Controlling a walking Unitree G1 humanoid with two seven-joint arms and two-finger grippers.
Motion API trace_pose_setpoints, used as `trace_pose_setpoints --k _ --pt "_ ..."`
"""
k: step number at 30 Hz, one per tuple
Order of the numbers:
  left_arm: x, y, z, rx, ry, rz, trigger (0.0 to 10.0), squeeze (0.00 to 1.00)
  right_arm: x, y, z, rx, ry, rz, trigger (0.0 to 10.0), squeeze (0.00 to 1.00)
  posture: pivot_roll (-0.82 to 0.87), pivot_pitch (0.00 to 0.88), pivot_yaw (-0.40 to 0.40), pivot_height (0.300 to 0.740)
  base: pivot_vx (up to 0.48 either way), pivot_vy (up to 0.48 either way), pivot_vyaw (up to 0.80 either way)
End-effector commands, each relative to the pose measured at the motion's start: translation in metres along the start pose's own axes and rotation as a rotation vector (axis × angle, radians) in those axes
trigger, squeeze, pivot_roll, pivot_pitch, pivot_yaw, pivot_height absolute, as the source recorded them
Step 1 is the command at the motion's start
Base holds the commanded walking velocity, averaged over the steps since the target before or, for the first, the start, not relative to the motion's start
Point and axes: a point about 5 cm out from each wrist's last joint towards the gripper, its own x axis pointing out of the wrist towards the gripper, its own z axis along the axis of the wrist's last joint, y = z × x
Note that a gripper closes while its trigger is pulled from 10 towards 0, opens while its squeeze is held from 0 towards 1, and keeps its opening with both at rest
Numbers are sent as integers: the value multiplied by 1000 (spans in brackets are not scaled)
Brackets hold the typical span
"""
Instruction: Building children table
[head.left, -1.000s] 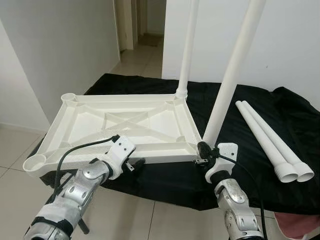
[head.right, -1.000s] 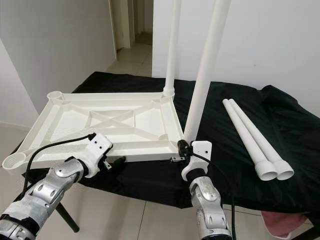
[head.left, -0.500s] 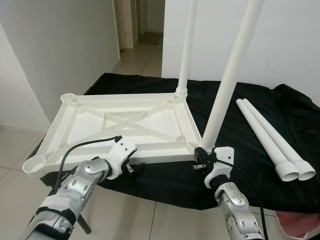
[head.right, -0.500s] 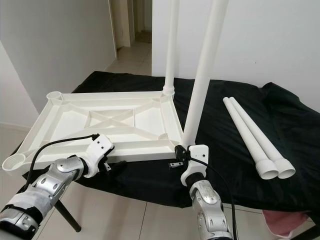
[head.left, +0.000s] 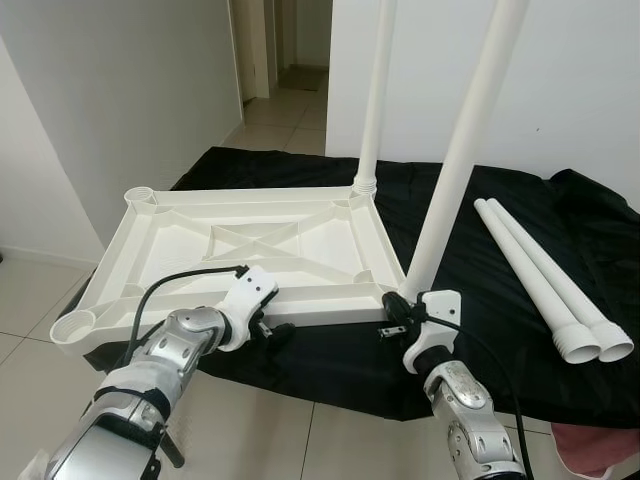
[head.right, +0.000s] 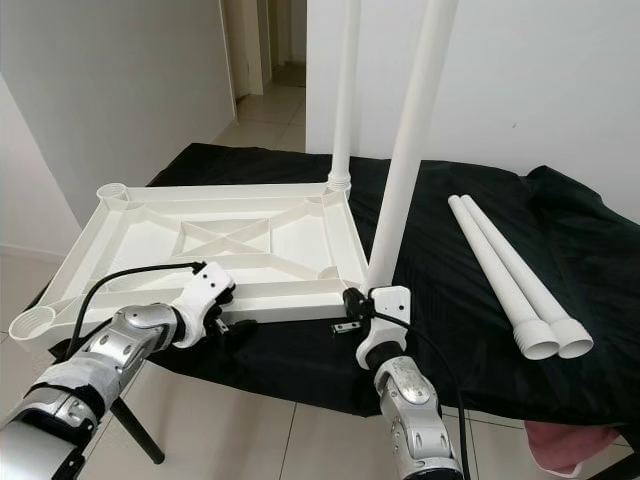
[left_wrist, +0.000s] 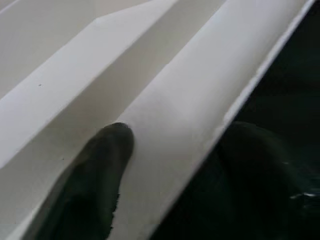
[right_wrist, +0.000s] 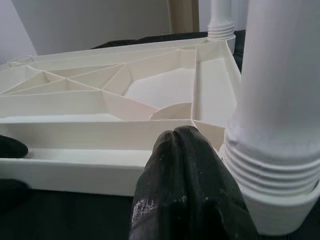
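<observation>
The white plastic tabletop lies upside down on a black cloth. Two white legs stand upright in its right-hand corners: the near leg and the far leg. My left gripper is at the tabletop's near rim, one finger on the inner side and the other outside, so it is open astride the rim. My right gripper is shut, fingers together, against the near right corner beside the near leg's threaded base.
Two loose legs lie side by side on the black cloth at the right. The left-hand corner sockets stand open. Tiled floor lies below the table's front edge. A corridor opens at the back.
My left arm has pushed in closer to the near rim. The right gripper has shifted slightly left along the near right corner. The tabletop and legs stay put.
</observation>
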Motion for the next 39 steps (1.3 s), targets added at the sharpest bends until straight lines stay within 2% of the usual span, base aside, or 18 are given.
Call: trace_pose_setpoints --k 1,3,8,11,16,17,18,19,20,22,34,35,36,39 --pt "1 1 -6 -30 27 34 0 0 1 1 -2 -2 12 0 10000 0 -27 79 47 740 0 0 0" --pt "6 -6 -5 -2 28 12 0 0 0 -1 -3 -2 12 -9 10000 0 -28 79 50 740 0 0 0" --pt "13 -11 -2 45 32 -1 0 0 1 0 -2 1 9 -14 10000 0 -24 80 53 740 0 0 0" --pt "13 -12 -1 51 32 -5 0 0 1 0 -2 2 9 -14 10000 0 -24 80 53 740 0 0 0" --pt "23 -20 9 49 -13 -18 0 0 2 1 -3 5 0 -31 10000 0 -17 82 56 740 0 0 0" --pt "26 -23 15 57 -36 -8 627 0 3 0 -3 12 -5 -46 10000 0 -10 82 58 740 0 0 0" --pt "28 -24 19 63 -58 0 3686 0 4 0 -3 16 -9 -59 10000 0 -10 82 58 740 0 0 0" --pt "28 -24 19 63 -58 0 3686 0 4 0 -3 16 -9 -59 10000 0 -10 82 58 740 0 0 0" --pt "29 -26 24 76 -80 5 10000 0 4 -1 -2 15 -12 -68 10000 0 -9 82 58 740 0 0 0" --pt "32 -31 34 81 -155 -4 10000 0 5 -1 -2 13 -17 -82 10000 0 -8 82 60 740 0 0 0" --pt "33 -37 35 39 -196 -17 10000 0 5 -3 -2 21 -25 -112 10000 0 -9 86 63 740 0 0 0" --pt "32 -36 33 2 -197 -23 10000 0 5 -2 -3 22 -24 -113 10000 0 -7 86 62 740 0 0 0" --pt "32 -34 32 -39 -197 -27 10000 1000 5 -2 -3 24 -24 -112 10000 0 -6 86 60 740 0 0 0" --pt "31 -33 32 -51 -206 -24 10000 1000 6 -1 -3 26 -25 -110 10000 0 -5 84 58 740 0 0 0"
